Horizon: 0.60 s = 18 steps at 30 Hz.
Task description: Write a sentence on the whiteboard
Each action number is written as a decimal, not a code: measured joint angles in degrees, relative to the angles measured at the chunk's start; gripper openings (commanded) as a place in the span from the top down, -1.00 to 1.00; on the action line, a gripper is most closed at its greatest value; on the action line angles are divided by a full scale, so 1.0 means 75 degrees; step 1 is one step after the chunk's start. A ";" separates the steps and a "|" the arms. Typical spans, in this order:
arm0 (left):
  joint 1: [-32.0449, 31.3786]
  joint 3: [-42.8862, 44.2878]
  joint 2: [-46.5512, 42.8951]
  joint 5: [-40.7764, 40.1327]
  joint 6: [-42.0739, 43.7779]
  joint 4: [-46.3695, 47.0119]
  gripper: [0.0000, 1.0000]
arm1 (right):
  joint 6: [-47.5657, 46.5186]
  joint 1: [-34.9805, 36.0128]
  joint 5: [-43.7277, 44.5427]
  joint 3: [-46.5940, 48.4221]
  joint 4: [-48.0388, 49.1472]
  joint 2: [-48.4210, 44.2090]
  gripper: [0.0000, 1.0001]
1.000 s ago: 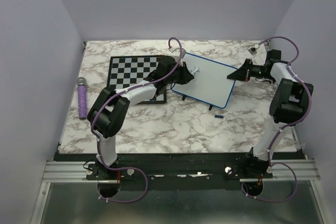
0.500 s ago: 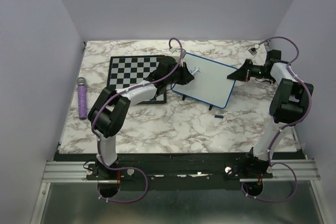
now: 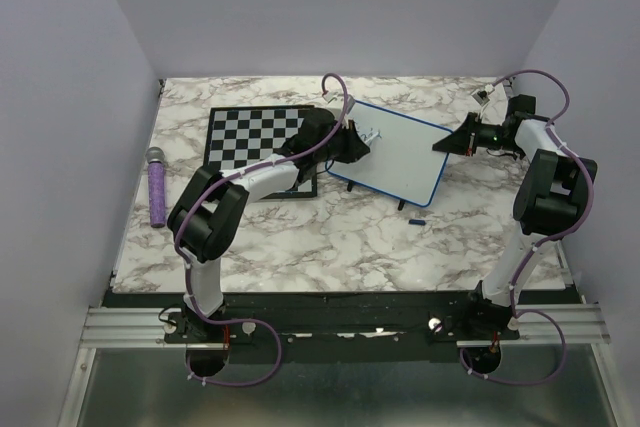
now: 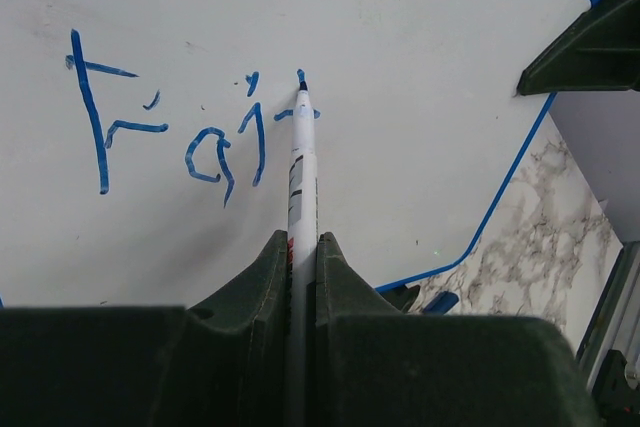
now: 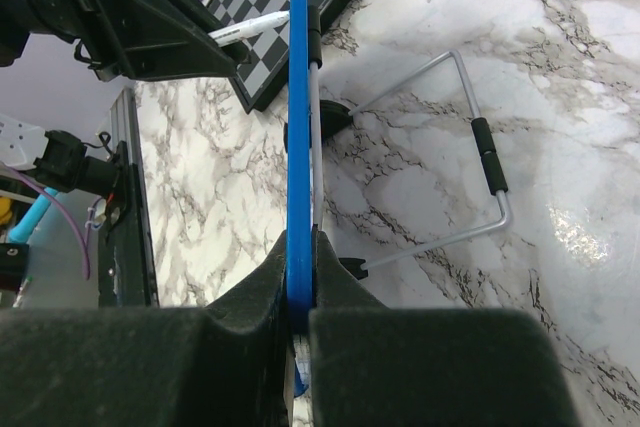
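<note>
The whiteboard, white with a blue frame, stands tilted at mid table on a wire stand. My left gripper is shut on a white marker; its blue tip touches the board. Blue letters "Fai" and a started stroke by the tip are on the board. My right gripper is shut on the board's blue edge at its right side. In the right wrist view the marker shows beyond the edge.
A black-and-white chessboard lies left of the whiteboard, under my left arm. A purple microphone-like object lies at the left edge. A small blue cap lies in front of the whiteboard. Walls enclose the table.
My left gripper has shifted slightly with the marker on the board. The right arm and the board have not moved.
</note>
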 measured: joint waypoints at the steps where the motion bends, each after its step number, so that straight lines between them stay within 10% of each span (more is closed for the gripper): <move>1: 0.0000 -0.0015 0.0000 0.0017 -0.0003 0.0009 1.00 | 0.0000 0.0000 0.0000 0.0000 0.0000 0.0000 0.99; 18: 0.0000 -0.0335 -0.0012 0.0114 -0.0023 0.0271 1.00 | 0.0003 0.0000 0.0003 0.0000 -0.0009 0.0000 0.99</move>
